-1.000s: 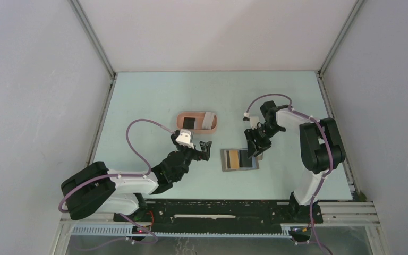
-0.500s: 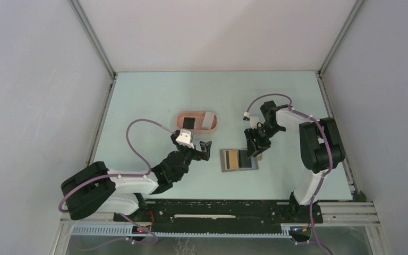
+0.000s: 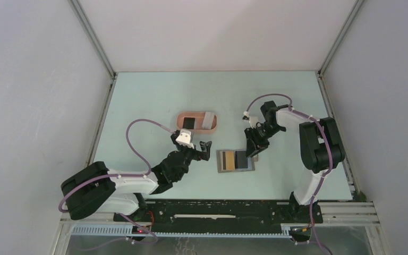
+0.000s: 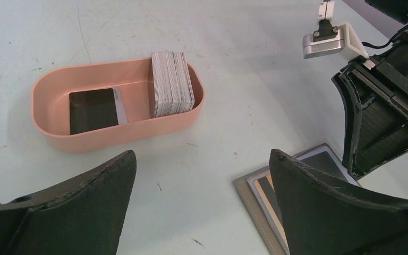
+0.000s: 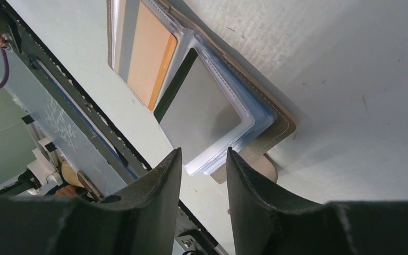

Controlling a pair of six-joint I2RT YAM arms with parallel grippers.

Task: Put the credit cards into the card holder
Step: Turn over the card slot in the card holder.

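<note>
Credit cards (image 4: 172, 84): some lodged in card holder (image 4: 111, 133) | rest seen in wallet (image 5: 279, 127) at narrow-set jaws of right gripper (image 5: 203, 154), grip unclear | left gripper (image 4: 202, 156) wide, empty

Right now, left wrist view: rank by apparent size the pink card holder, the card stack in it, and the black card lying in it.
1. card holder: clearly largest.
2. card stack and black card: look about alike, so I can't rank them.
</note>
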